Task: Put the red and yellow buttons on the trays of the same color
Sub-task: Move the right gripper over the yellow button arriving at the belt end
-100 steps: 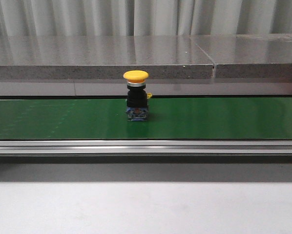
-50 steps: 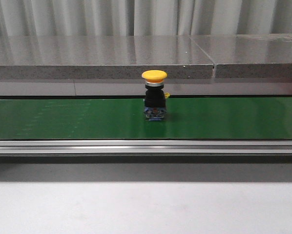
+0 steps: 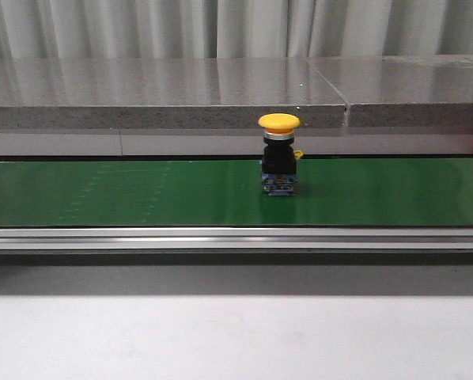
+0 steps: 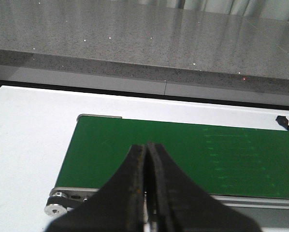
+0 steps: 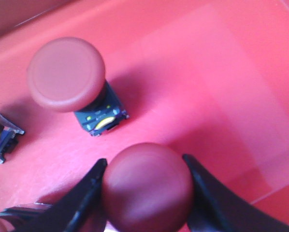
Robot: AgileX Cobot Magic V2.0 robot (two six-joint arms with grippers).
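Button (image 3: 279,154), yellow, stands upright on the belt (image 3: 102,194); left claw (image 4: 145,159) is pinched empty, right claw (image 5: 147,186) grips a red button (image 5: 148,186) over the red tray (image 5: 222,72).

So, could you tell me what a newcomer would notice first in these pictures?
Probably the yellow button, standing upright and alone near the middle of the green conveyor belt. Next, the right gripper with its fingers around a red button over the red tray, beside another red button.
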